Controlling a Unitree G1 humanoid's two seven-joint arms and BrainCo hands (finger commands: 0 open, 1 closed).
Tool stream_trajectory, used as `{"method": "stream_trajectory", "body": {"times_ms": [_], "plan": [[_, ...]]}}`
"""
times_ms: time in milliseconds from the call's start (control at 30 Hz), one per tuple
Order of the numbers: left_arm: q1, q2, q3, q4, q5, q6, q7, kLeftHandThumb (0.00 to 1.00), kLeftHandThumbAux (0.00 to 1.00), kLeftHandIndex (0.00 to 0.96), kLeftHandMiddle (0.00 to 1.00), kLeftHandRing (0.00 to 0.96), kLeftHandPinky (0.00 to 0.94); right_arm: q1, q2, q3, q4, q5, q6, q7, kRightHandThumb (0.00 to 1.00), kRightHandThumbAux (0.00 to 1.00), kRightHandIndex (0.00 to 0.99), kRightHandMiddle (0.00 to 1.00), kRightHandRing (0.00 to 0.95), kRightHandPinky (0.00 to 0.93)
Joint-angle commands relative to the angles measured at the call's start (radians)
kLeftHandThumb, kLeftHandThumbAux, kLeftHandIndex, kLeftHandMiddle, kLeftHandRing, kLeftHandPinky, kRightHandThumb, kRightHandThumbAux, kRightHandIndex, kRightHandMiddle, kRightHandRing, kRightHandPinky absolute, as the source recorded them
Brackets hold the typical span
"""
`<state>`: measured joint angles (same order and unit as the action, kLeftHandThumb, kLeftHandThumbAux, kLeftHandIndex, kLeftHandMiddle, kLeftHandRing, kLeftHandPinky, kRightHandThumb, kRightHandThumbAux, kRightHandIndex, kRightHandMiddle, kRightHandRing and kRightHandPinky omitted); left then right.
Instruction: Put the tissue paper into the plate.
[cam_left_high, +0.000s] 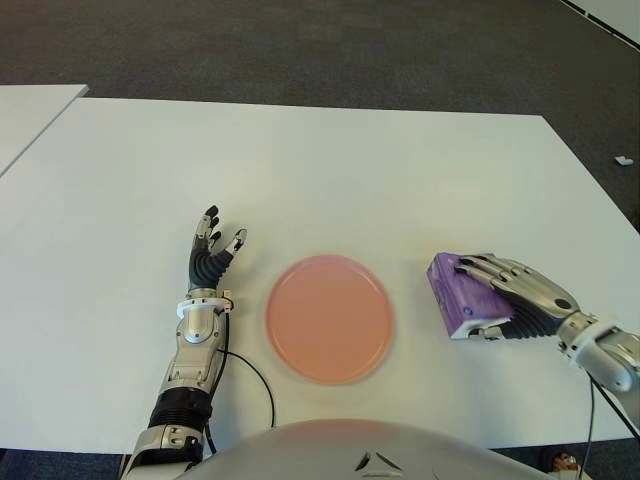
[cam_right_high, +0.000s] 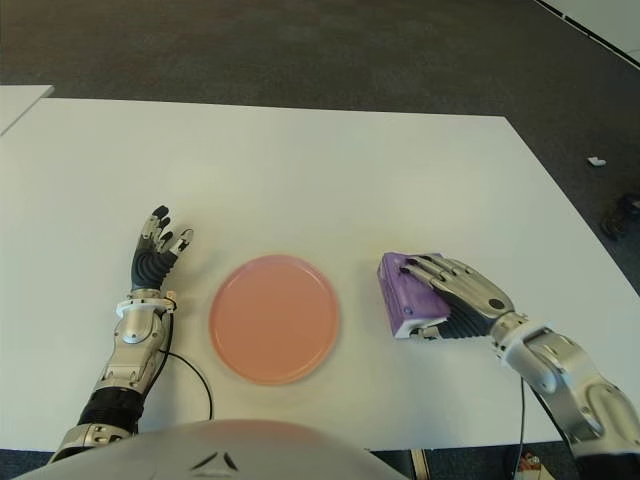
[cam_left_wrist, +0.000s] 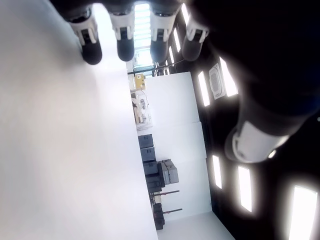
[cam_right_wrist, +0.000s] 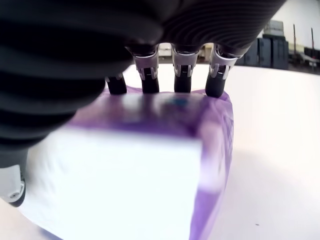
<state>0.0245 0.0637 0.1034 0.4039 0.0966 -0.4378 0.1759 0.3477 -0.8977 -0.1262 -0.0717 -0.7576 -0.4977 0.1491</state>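
Right eye view: right hand (cam_right_high: 455, 296) lies over tissue pack (cam_right_high: 402, 293)

White rectangular table (cam_left_high: 330, 170) on dark grey carpet floor (cam_left_high: 300, 50); second white table corner (cam_left_high: 30, 110) at left.

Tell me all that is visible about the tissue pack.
The tissue pack is a soft block in purple plastic wrap with a white end face. It lies on the white table, to the right of the pink plate and apart from it. The right hand lies over it, fingers curled on its top.
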Motion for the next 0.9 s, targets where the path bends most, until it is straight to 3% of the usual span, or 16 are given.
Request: {"method": "stream_trajectory", "body": {"times_ms": [33, 167, 367, 900], "plan": [[0.018, -0.007, 0.001, 0.013, -0.004, 0.003, 0.004, 0.073, 0.615, 0.032, 0.031, 0.019, 0.043, -0.040, 0.041, 0.157, 0.142, -0.176, 0.010, -0.101, 0.125, 0.483, 0.000, 0.000, 0.000, 0.000], [0.020, -0.009, 0.003, 0.017, -0.005, -0.008, 0.006, 0.070, 0.617, 0.033, 0.032, 0.019, 0.040, -0.088, 0.057, 0.251, 0.260, -0.281, 0.042, -0.248, 0.116, 0.468, 0.000, 0.000, 0.000, 0.000], [0.020, -0.006, 0.009, 0.025, -0.013, -0.010, 0.002, 0.062, 0.631, 0.024, 0.024, 0.010, 0.024, -0.114, 0.044, 0.330, 0.321, -0.309, 0.064, -0.351, 0.091, 0.449, 0.000, 0.000, 0.000, 0.000], [0.023, 0.001, 0.014, 0.024, -0.025, -0.010, -0.008, 0.085, 0.611, 0.010, 0.008, 0.000, 0.019, -0.151, 0.012, 0.432, 0.346, -0.294, 0.119, -0.408, 0.079, 0.445, 0.000, 0.000, 0.000, 0.000]]}}
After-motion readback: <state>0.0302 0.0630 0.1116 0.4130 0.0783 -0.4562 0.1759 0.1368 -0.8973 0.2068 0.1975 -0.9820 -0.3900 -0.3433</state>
